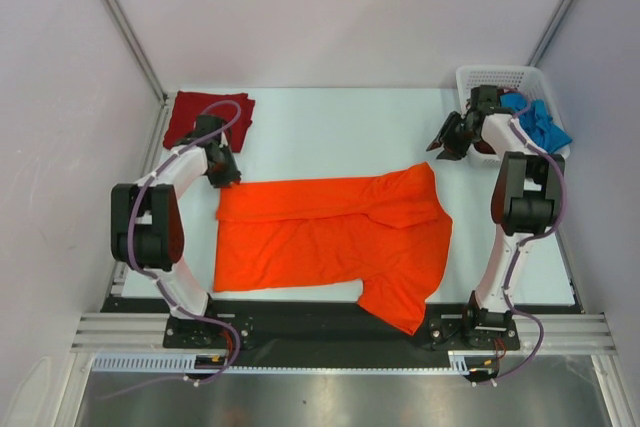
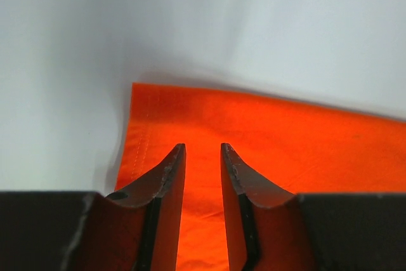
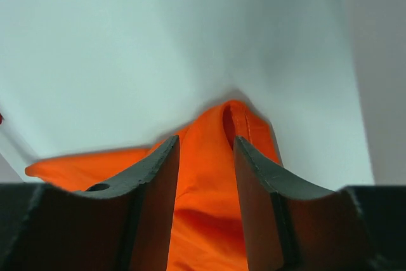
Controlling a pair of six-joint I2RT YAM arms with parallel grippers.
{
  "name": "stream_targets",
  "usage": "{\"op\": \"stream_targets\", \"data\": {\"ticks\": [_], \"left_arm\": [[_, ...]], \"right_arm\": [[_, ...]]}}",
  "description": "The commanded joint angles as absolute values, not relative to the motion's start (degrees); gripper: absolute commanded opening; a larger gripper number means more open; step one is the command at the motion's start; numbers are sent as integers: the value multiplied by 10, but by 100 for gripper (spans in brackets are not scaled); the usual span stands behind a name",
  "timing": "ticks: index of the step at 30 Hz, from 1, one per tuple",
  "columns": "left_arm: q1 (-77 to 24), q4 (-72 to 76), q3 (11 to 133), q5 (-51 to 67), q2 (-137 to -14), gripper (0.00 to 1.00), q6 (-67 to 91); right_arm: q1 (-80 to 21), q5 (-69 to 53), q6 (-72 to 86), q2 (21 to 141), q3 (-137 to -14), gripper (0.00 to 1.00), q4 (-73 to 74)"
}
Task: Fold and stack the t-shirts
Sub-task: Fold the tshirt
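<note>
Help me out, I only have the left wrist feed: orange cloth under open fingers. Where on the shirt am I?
Observer: The left gripper is at the far left corner of the orange t-shirt, which lies spread across the middle of the table.
Operator: Where's the other arm?
Observer: The right gripper hangs open just beyond the shirt's far right corner, beside the white basket.
Operator: Is anything folded yet?
Observer: One dark red t-shirt lies folded at the table's far left corner.
</note>
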State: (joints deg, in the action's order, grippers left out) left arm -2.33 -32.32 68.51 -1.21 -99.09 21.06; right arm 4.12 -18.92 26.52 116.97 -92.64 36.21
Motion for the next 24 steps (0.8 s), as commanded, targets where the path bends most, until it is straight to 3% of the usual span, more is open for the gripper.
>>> {"op": "stream_targets", "data": {"ticks": [1, 9, 24], "left_arm": [[-25, -318, 719, 18, -1020, 33, 223], [-25, -333, 747, 19, -1067, 32, 226], [-25, -314, 722, 13, -1090, 33, 226]], "right_arm": [[25, -194, 271, 1194, -964, 45, 358], [10, -168, 269, 1218, -962, 38, 374], [5, -149, 259, 1218, -943, 39, 371]]}}
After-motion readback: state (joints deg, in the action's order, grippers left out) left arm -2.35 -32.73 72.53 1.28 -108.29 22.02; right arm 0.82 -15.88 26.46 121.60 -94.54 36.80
